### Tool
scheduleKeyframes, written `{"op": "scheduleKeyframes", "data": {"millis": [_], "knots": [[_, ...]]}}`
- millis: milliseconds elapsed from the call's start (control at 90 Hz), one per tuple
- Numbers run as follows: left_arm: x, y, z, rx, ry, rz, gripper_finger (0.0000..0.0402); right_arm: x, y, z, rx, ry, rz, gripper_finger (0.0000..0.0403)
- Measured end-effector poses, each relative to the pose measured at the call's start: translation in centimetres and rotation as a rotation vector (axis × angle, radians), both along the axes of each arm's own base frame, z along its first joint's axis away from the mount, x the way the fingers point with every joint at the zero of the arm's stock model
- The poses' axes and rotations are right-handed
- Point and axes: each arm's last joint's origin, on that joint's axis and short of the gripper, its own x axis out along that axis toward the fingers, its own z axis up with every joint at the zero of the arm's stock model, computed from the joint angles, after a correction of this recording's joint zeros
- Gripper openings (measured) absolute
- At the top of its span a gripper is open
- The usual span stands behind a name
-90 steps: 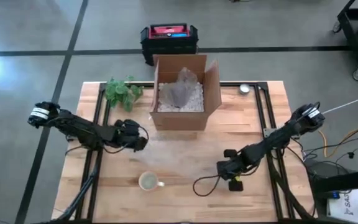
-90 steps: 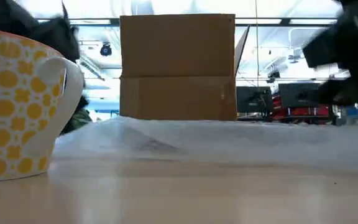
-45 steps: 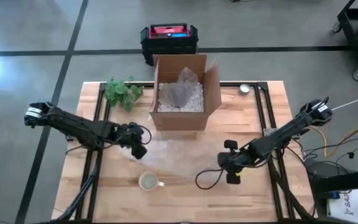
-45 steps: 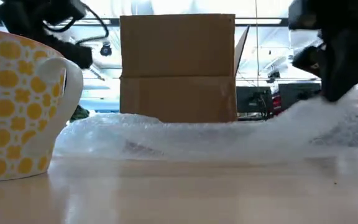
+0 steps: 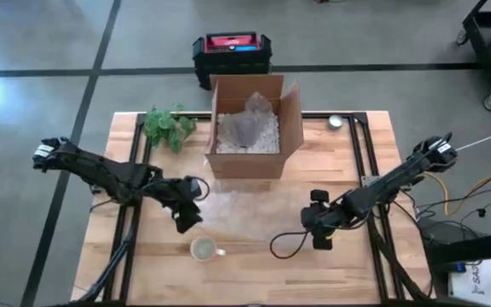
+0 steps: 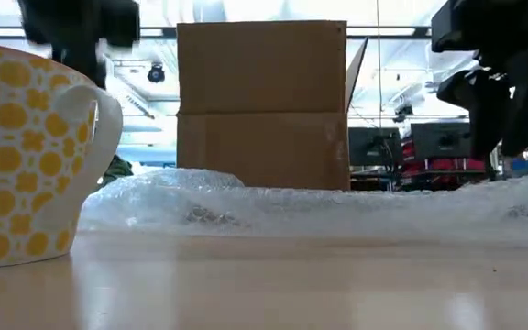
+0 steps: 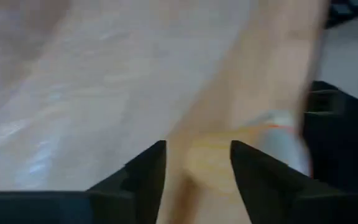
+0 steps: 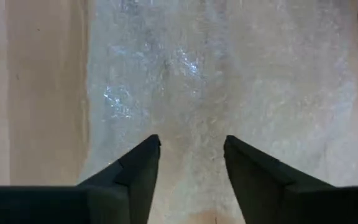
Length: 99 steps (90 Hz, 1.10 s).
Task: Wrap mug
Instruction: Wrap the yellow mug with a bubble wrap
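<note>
Light wooden slatted table (image 5: 254,264) fills the centre of the high view. Open brown cardboard box (image 5: 254,128) stands at the table's 12 o'clock edge, holding a bubble-wrapped item on white packing fill. Black case with a red lid (image 5: 232,51) sits on the floor beyond the box, further toward 12 o'clock.

Clear bubble-wrap sheet (image 5: 245,209) lies flat at table centre, just on the 6 o'clock side of the box; in the low view its near edge is rumpled (image 6: 273,206).

Green leafy plant sprig (image 5: 167,125) lies at about 10 o'clock, beside the box.

Left gripper (image 5: 186,220) hangs at the sheet's 9 o'clock edge, just toward 11 o'clock of the mug; fingers (image 7: 145,171) spread apart, nothing between them. Right gripper (image 5: 318,230) hangs at the sheet's 3 o'clock edge; fingers (image 8: 138,165) also apart, over the bubble wrap, nothing pinched.

White ceramic mug with yellow dot-flower pattern (image 5: 204,249) stands upright on bare wood at 6 o'clock of the sheet, off the wrap, handle pointing toward 3 o'clock.

Small round silver object (image 5: 336,122) rests near the table's 1 o'clock corner.
</note>
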Motion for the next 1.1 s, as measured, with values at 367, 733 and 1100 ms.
{"op": "scheduleKeyframes", "data": {"millis": [367,733,1100], "knots": [[4.4,-7.8,-0.5,0.222,0.217,-0.117,0.0128,1.0,0.4,-0.6,-0.025,-0.06,0.02,0.0185],[6.1,-8.5,1.5,0.373,0.285,-0.14,0.01,1.2,0.4,-0.6,-0.009,-0.079,-0.027,0.0175],[4.5,-7.2,0.4,0.323,0.246,-0.096,0.0173,1.2,0.3,-0.6,-0.001,-0.082,-0.044,0.0166]]}}
